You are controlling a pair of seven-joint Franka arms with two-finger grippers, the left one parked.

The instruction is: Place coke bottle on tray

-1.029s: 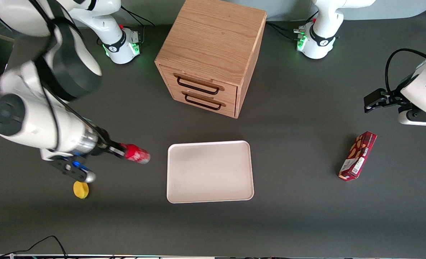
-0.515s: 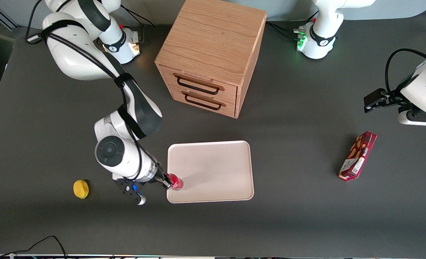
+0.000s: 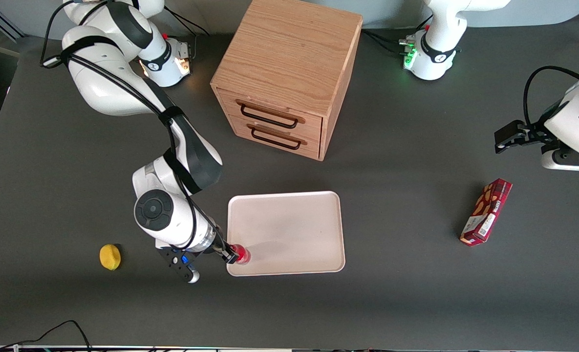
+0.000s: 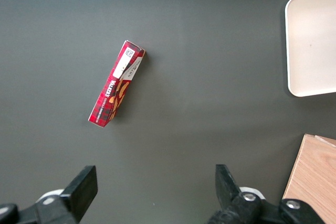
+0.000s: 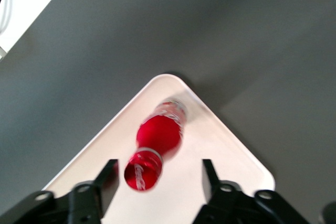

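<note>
The coke bottle (image 3: 241,254), small and red with a red cap, is on the pale cream-pink tray (image 3: 289,230), in the tray's corner nearest the front camera at the working arm's end. My right gripper (image 3: 237,253) is directly above it. In the right wrist view the gripper (image 5: 157,178) is open. The bottle (image 5: 157,136) shows cap-first between the two fingers, touching neither, with its silvery base down on the tray (image 5: 220,145) near the rounded corner. The tray's rim also shows in the left wrist view (image 4: 312,40).
A wooden drawer cabinet (image 3: 284,73) stands farther from the front camera than the tray. A red snack box (image 3: 486,211) lies toward the parked arm's end and shows in the left wrist view (image 4: 116,88). A small yellow object (image 3: 110,257) lies toward the working arm's end.
My right arm carried the bottle from above the bare table to the tray's near corner and came down. The fingers now stand apart from the bottle, which rests on the tray.
</note>
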